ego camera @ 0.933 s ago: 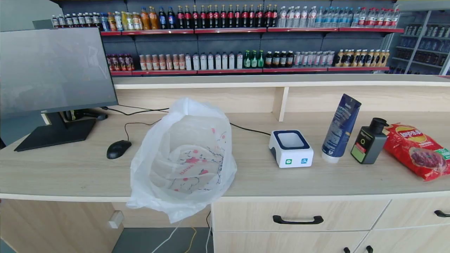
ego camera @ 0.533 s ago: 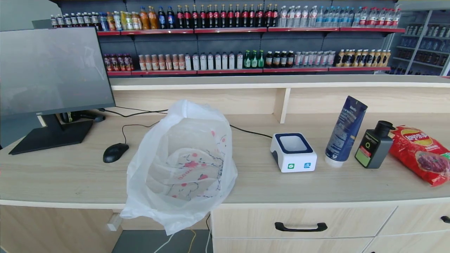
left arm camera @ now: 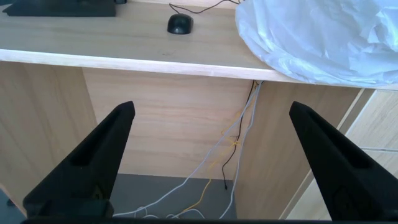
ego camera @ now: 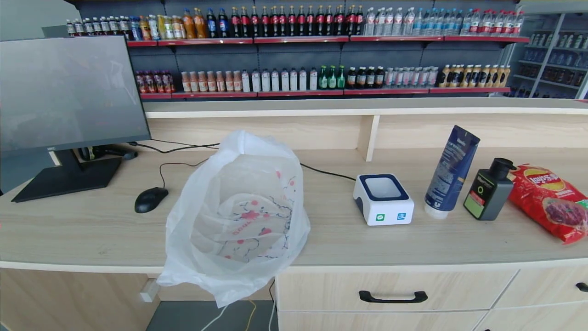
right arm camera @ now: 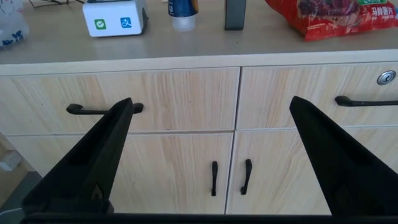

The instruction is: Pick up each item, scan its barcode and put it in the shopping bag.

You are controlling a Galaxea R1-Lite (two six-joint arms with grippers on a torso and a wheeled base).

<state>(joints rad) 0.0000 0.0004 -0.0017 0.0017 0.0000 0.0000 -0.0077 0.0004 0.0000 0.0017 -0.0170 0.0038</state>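
Observation:
On the wooden counter (ego camera: 92, 230) a white plastic shopping bag (ego camera: 241, 211) stands open, hanging over the front edge. To its right sits a white barcode scanner box (ego camera: 382, 198), then an upright blue tube (ego camera: 451, 171), a black pump bottle (ego camera: 488, 189) and a red snack bag (ego camera: 549, 201) lying flat. My left gripper (left arm camera: 211, 162) is open and points level, a little above the counter's height, in front of the bag (left arm camera: 323, 37). My right gripper (right arm camera: 208, 158) is open too, in front of the counter and a little above its height, with the scanner (right arm camera: 115, 17), tube (right arm camera: 182, 9) and snack bag (right arm camera: 336, 15) beyond it.
A monitor (ego camera: 69, 92) on a black stand is at the counter's left, with a black mouse (ego camera: 150, 199) and cables beside it. Drawers with black handles (ego camera: 392, 296) sit under the counter. Shelves of bottles (ego camera: 298, 50) line the wall behind.
The head camera shifted between 0.9 s and 0.5 s ago, so the counter sits slightly lower, with the things at left shifted left and those at right shifted right. Nothing on the counter has moved since.

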